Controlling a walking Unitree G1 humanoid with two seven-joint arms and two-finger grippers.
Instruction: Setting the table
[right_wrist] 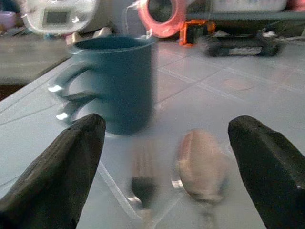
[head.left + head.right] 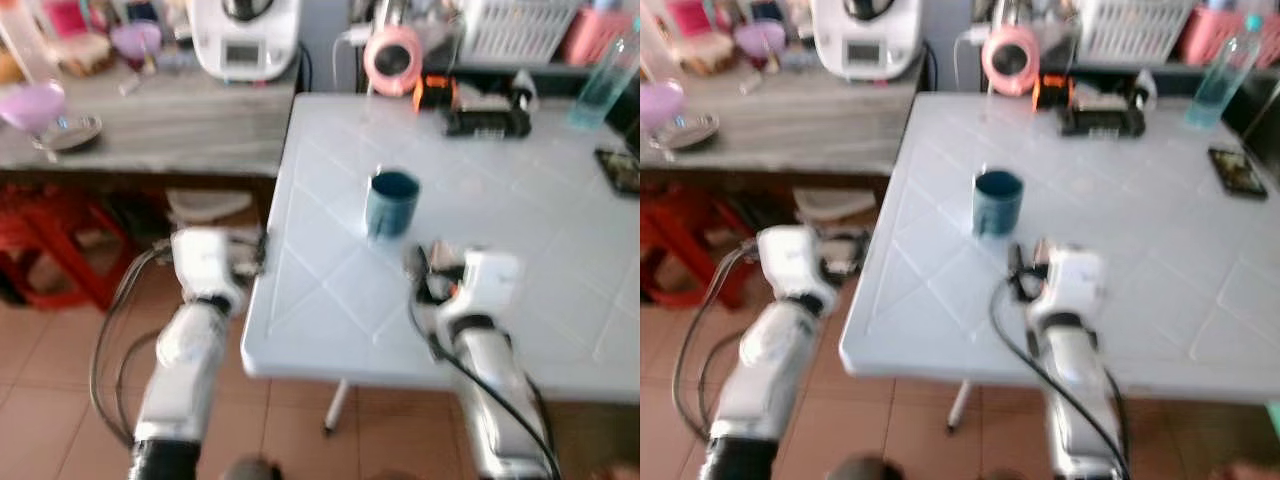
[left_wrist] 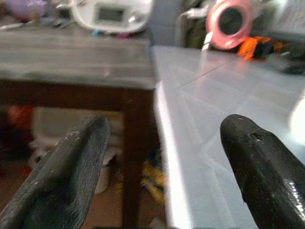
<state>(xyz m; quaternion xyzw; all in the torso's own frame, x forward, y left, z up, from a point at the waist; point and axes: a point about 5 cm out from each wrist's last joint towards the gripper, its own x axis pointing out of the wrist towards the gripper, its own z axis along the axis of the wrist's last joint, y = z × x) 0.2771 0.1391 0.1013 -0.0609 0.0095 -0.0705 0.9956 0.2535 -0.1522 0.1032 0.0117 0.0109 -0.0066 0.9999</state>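
A dark blue mug [image 2: 392,203] stands upright on the white table [image 2: 530,250], handle toward the table's left edge. Close to the camera in the right wrist view, a fork [image 1: 143,183] and a spoon [image 1: 202,164] lie side by side on the table in front of the mug [image 1: 116,83]. My right gripper [image 1: 167,126] is open well above them, a finger on either side, holding nothing. It sits just short of the mug on the near side, seen from the head as the right gripper [image 2: 425,268]. My left gripper [image 3: 167,124] is open and empty beside the table's left edge.
A wooden counter [image 2: 170,130] on the left carries a white appliance [image 2: 245,35] and a pink glass [image 2: 35,105], with a red stool [image 2: 55,250] under it. At the table's far side are a pink round object [image 2: 392,58], a black device [image 2: 487,118], a bottle [image 2: 605,80] and a phone [image 2: 1238,170].
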